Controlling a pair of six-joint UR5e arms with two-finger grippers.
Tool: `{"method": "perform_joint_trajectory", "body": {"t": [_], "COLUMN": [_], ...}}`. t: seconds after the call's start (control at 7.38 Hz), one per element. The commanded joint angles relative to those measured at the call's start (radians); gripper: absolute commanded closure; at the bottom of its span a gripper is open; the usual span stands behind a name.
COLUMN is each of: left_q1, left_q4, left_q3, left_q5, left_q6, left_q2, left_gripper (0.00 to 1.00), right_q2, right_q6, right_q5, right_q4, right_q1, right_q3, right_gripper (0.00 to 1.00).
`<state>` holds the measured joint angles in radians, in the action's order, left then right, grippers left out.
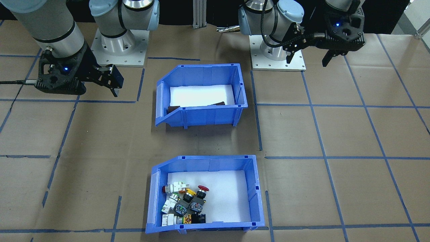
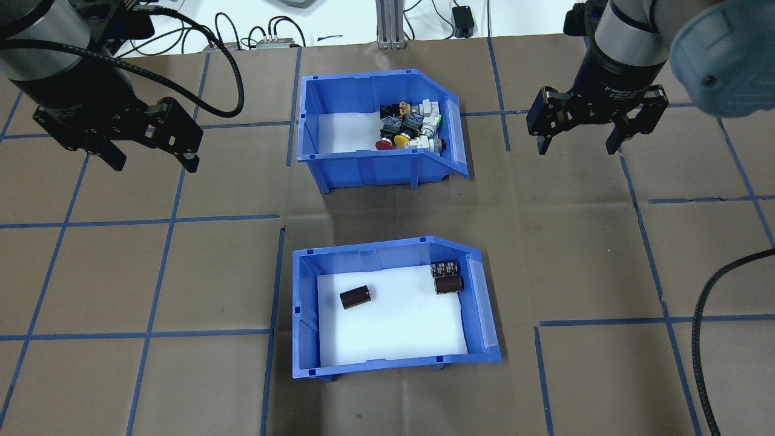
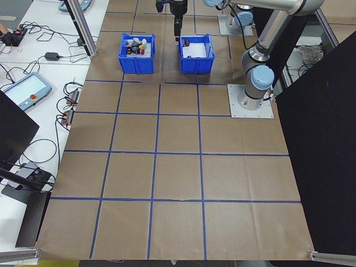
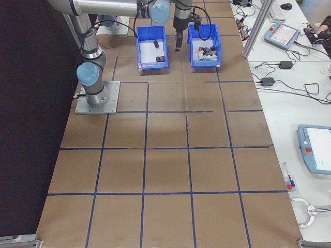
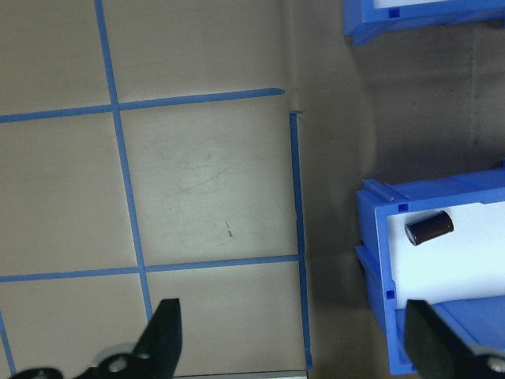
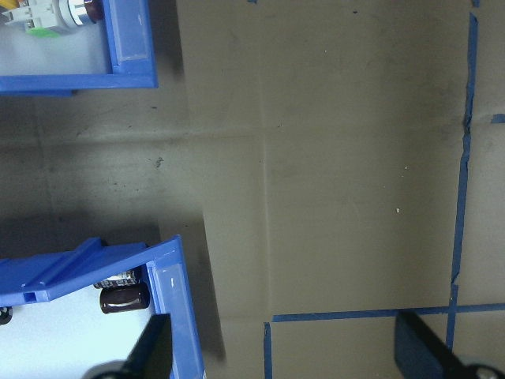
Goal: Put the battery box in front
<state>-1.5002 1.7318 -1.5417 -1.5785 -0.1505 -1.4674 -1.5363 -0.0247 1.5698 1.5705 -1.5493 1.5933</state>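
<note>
The battery box (image 2: pixel 301 315) is a blue bin with a white foam liner, standing on the near half of the table in the overhead view. Three dark brown cylinders lie in it, one (image 2: pixel 355 297) apart from the other two. In the front-facing view the same battery box (image 1: pixel 201 117) is the upper bin. My left gripper (image 2: pixel 151 162) hovers open and empty to the box's far left. Its wrist view shows the box's corner (image 5: pixel 377 237). My right gripper (image 2: pixel 578 145) hangs open and empty to the far right, above bare table.
A second blue bin (image 2: pixel 363 166) holding colourful push-button switches stands beyond the battery box, farther from the robot. Both arm base plates (image 1: pixel 119 50) sit at the robot's side of the table. Blue tape lines grid the brown table cover. Cables run along the far edge.
</note>
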Motion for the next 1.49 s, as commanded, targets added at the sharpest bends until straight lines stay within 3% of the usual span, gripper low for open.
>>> {"method": "perform_joint_trajectory", "body": {"t": [0.0, 0.95, 1.36], "left_q1": [0.0, 0.005, 0.002], "left_q4": [0.0, -0.001, 0.0], "left_q3": [-0.001, -0.001, -0.053], "left_q5": [0.0, 0.0, 0.009], "left_q6": [-0.003, 0.017, 0.255], "left_q2": [0.001, -0.022, 0.013], "left_gripper": [0.01, 0.01, 0.01], "right_q2": [-0.001, 0.004, 0.018], "right_q6": [-0.003, 0.006, 0.031], "right_q5": [0.003, 0.01, 0.006], "right_q4": [0.006, 0.01, 0.056], "right_q1": [0.0, 0.0, -0.003], "right_q3": [0.0, -0.016, -0.015], "right_gripper": [0.0, 0.0, 0.0]}}
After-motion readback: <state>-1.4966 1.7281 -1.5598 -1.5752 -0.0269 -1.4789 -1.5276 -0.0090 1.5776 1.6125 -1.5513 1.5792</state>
